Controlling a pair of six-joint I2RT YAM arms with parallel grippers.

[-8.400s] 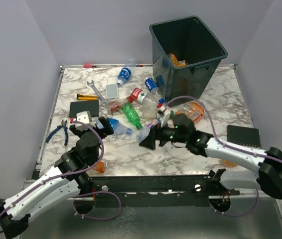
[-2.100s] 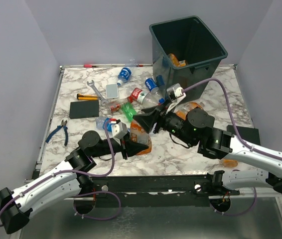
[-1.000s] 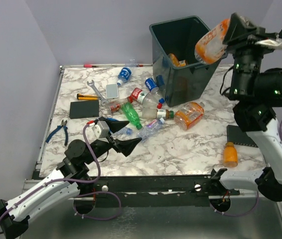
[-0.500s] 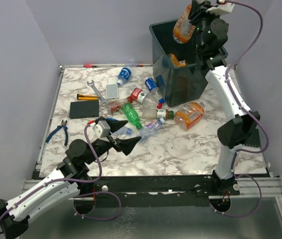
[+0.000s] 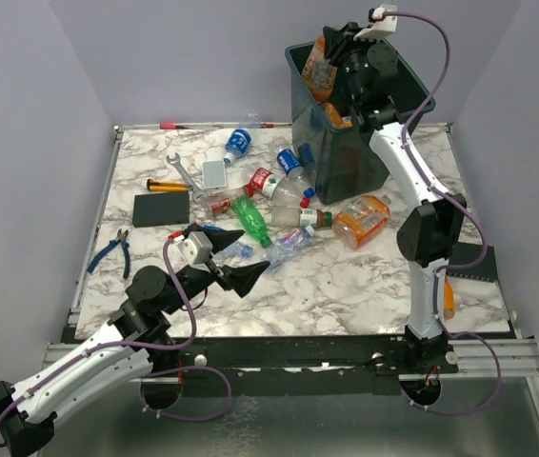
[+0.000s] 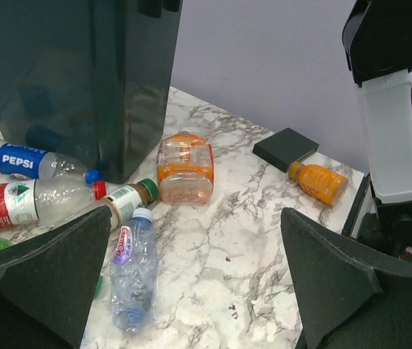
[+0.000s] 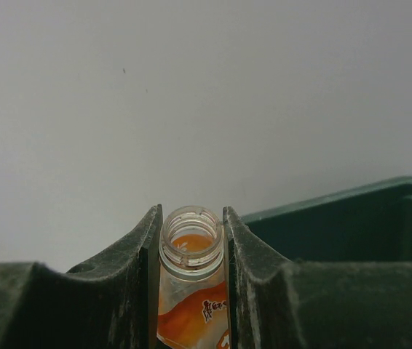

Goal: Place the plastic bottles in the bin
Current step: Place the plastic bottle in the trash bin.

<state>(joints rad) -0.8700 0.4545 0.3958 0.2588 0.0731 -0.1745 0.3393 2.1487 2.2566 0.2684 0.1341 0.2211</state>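
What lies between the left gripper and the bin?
Lying bottles, shown in the left wrist view: nearest, a clear bottle; then a green-capped bottle by the bin.

The right arm (image 5: 405, 162) arches over the bin (image 5: 346, 171), its right gripper (image 7: 191, 218) clamped on an orange bottle (image 5: 319, 69) above the mouth's left side. The rest of the mouth looks open, though dimly seen. Bottles (image 5: 279, 190) crowd the bin's left wall. Bare marble table (image 5: 346, 286) lies right of the wide-spread left gripper (image 5: 256, 251).

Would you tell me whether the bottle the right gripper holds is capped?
Uncapped: held in the right gripper, the bottle shows a bare, open threaded neck.
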